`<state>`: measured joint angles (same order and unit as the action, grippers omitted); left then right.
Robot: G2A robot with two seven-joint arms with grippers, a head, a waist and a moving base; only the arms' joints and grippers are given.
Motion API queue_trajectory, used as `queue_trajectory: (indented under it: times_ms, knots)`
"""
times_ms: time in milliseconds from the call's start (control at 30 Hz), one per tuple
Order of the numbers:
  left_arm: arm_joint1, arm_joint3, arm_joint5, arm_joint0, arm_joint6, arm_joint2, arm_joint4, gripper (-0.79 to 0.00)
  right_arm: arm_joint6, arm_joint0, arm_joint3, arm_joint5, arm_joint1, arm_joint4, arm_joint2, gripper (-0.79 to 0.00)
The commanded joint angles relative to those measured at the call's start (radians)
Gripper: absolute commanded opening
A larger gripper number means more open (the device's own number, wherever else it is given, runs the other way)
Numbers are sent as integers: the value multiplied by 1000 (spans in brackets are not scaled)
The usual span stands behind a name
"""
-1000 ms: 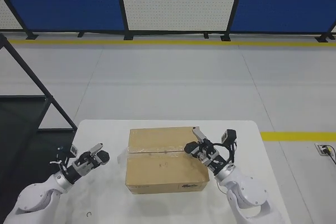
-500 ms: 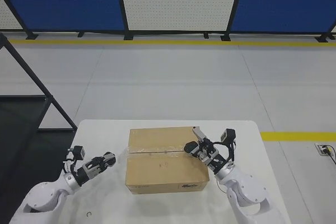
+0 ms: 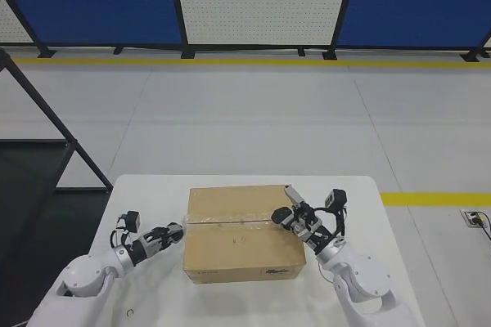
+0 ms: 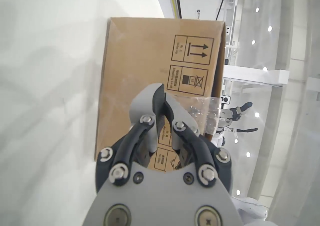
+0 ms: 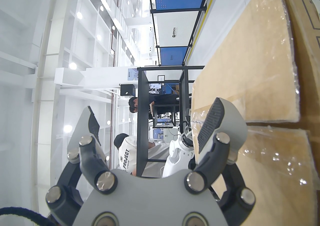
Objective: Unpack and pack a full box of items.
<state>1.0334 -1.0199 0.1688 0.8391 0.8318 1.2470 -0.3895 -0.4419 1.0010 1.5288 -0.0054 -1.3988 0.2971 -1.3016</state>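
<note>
Taped-shut cardboard box (image 3: 237,245) sits mid-desk (image 3: 147,196); left gripper (image 3: 177,232), fingers closed together on nothing, is just beside its left side, and right gripper (image 3: 286,206), fingers spread wide and empty, is over its right top edge.

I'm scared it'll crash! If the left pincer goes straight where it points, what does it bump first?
Probably the cardboard box: the left pincer points at its side wall, close by the loose tape.

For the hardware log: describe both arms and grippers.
Left arm and right arm: white rounded shells. Left gripper and right gripper: grey fingers, black ribbed pads, black links, silver screws. Black cable at the right wrist.
</note>
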Motion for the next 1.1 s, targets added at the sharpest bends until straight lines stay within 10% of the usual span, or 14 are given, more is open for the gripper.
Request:
queue_trajectory:
  times_ms: [0, 1067]
  knots:
    - [6, 22, -1, -17, -1, -19, 6, -785, -1, -1, -2, -1, 0, 3, 1, 0]
    - [41, 210, 69, -132, 76, -43, -40, -785, -6, -10, -10, -11, 9, 15, -1, 0]
